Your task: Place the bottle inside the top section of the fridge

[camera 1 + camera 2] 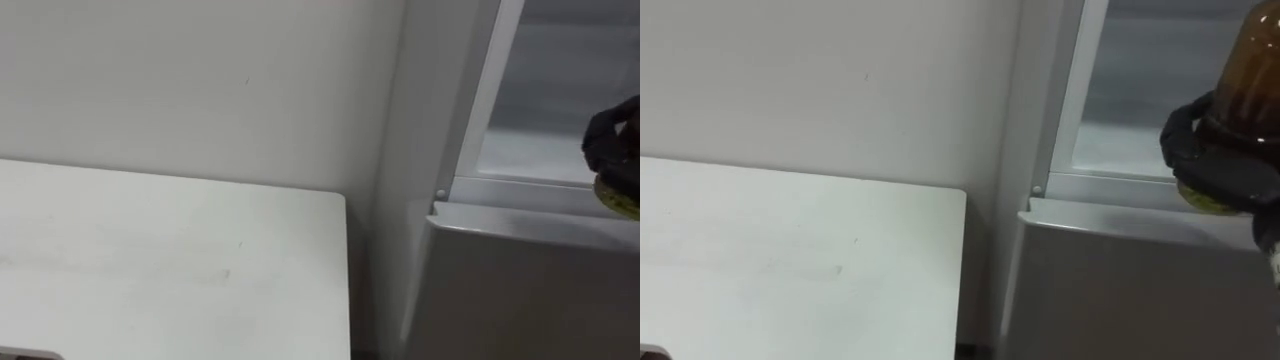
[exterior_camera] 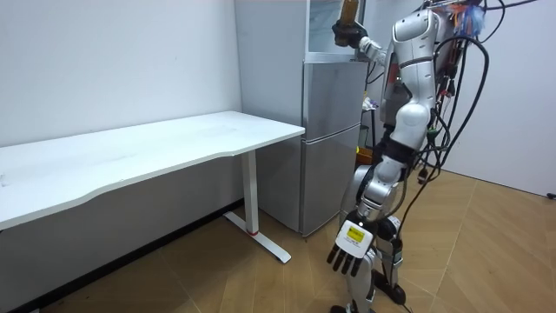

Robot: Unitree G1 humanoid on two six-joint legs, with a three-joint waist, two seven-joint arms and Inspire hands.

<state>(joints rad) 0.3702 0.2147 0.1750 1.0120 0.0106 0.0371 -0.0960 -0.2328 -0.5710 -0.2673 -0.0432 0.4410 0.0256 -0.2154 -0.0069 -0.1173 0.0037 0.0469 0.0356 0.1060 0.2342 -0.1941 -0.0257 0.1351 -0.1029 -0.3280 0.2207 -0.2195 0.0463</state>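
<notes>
White table [image 1: 170, 260] closest, bottom left, just beside fridge [image 1: 1120, 290]. Upper compartment [image 1: 1120, 140] open, lower door shut. Brown bottle [image 1: 1245, 70] upright at mouth of upper compartment, just over sill, gripped round base by right hand [image 1: 1190, 150], dark fingers curled about it. Left hand [image 2: 349, 248] hanging low by leg, fingers loose, holding nothing. Looks like placing step, bottle not set down yet. Next move probably: reach further in, lower flat onto compartment floor, then let go without tipping.
</notes>
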